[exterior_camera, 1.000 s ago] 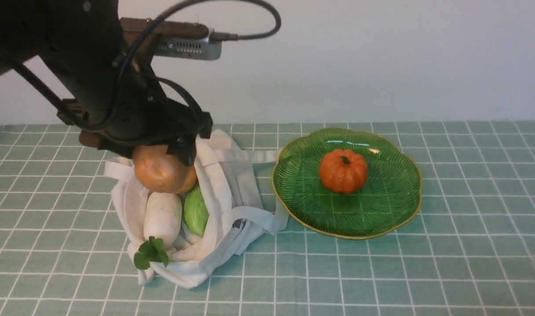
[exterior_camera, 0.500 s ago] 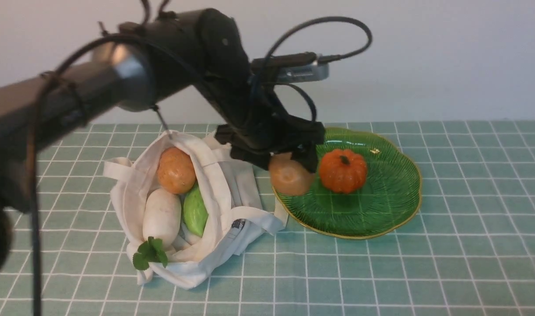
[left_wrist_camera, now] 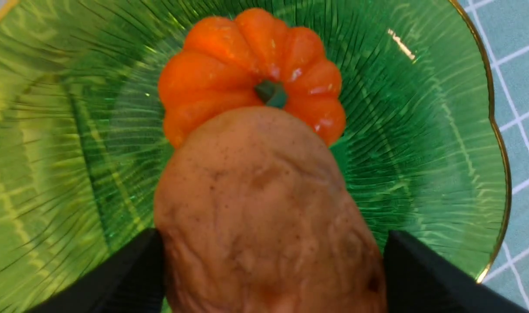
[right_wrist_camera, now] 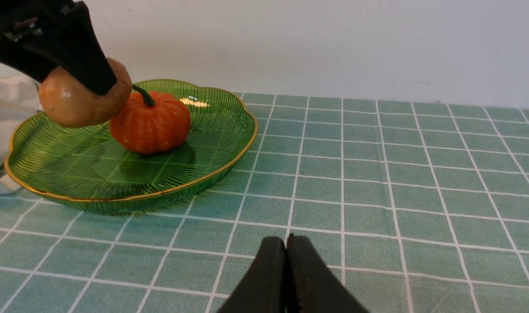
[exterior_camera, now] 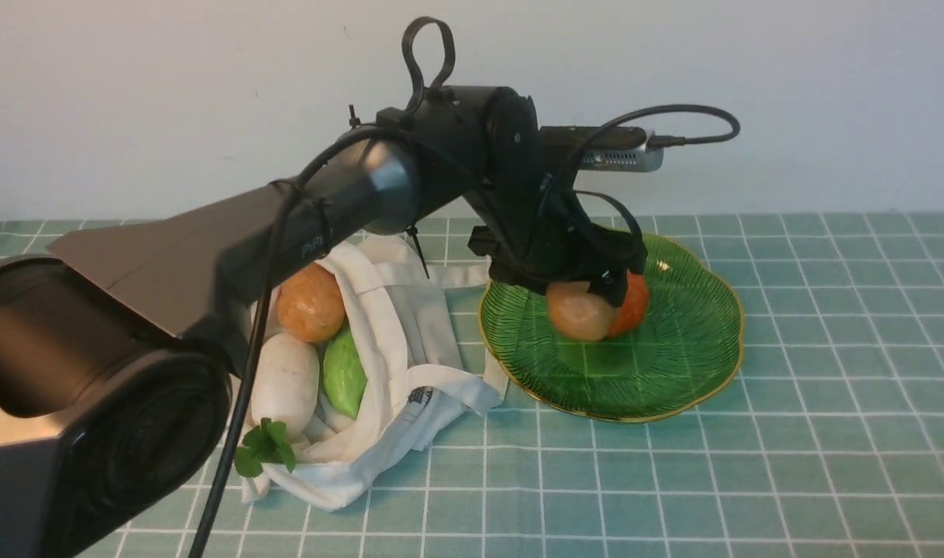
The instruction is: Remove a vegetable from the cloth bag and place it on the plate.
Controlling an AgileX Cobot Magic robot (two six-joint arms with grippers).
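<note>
My left gripper point(exterior_camera: 582, 291) is shut on the tan-brown potato point(exterior_camera: 579, 311) and holds it a little above the green glass plate point(exterior_camera: 697, 364), close against the near-left side of the orange pumpkin point(exterior_camera: 633, 306). In the left wrist view the potato point(left_wrist_camera: 264, 208) sits between both black fingers point(left_wrist_camera: 134, 269) over the plate point(left_wrist_camera: 421, 130) and partly hides the pumpkin point(left_wrist_camera: 247, 56). The white cloth bag point(exterior_camera: 410, 341) lies open left of the plate. My right gripper point(right_wrist_camera: 286, 243) is shut and empty, low over the tablecloth, right of the plate point(right_wrist_camera: 203, 143).
In the bag lie an orange-tan potato point(exterior_camera: 311, 304), a white radish point(exterior_camera: 286, 384), a green vegetable point(exterior_camera: 344, 376) and a leafy sprig point(exterior_camera: 264, 447). A white wall stands close behind the table. The left arm spans across above the bag.
My left gripper has carried the potato rightward from above the bag, past the plate's left rim, to over the plate beside the pumpkin. The bag and pumpkin have not moved.
</note>
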